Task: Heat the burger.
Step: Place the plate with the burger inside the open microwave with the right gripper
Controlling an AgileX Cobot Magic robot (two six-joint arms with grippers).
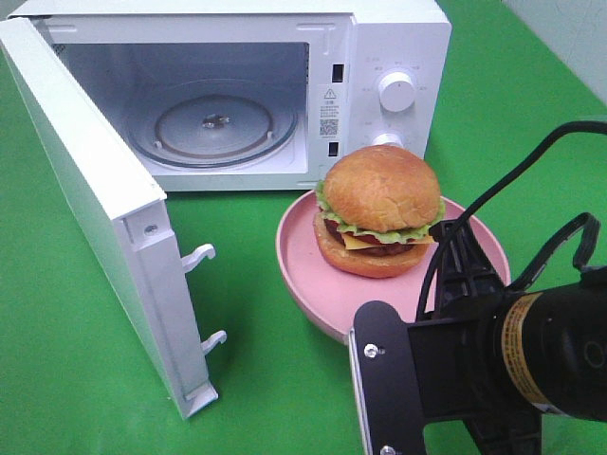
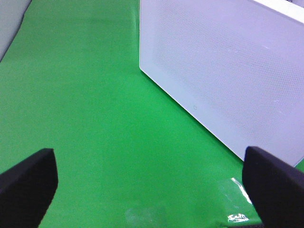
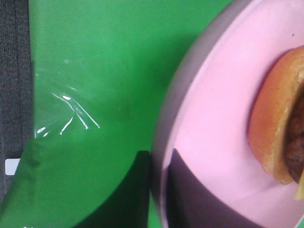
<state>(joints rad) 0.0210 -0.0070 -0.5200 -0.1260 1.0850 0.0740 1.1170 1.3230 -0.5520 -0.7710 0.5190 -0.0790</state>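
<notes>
The burger (image 1: 379, 209) sits upright on a pink plate (image 1: 313, 275) in front of the microwave (image 1: 398, 57). The microwave door (image 1: 95, 209) stands wide open and the glass turntable (image 1: 213, 123) inside is bare. My right gripper (image 1: 453, 248) hangs over the plate's right rim, just right of the burger; its jaws do not show clearly. The right wrist view shows the plate (image 3: 213, 118) and the burger's bun edge (image 3: 273, 128), with dark, blurred fingers at the plate's rim. My left gripper (image 2: 152, 190) is open and empty over the green cloth, beside the door's outer face (image 2: 228, 66).
The open door sticks out toward the front left, with its latch hooks (image 1: 201, 256) facing the plate. The microwave's knobs (image 1: 395, 91) are behind the burger. A grey strip (image 3: 14, 95) borders the green cloth (image 3: 95, 57) in the right wrist view.
</notes>
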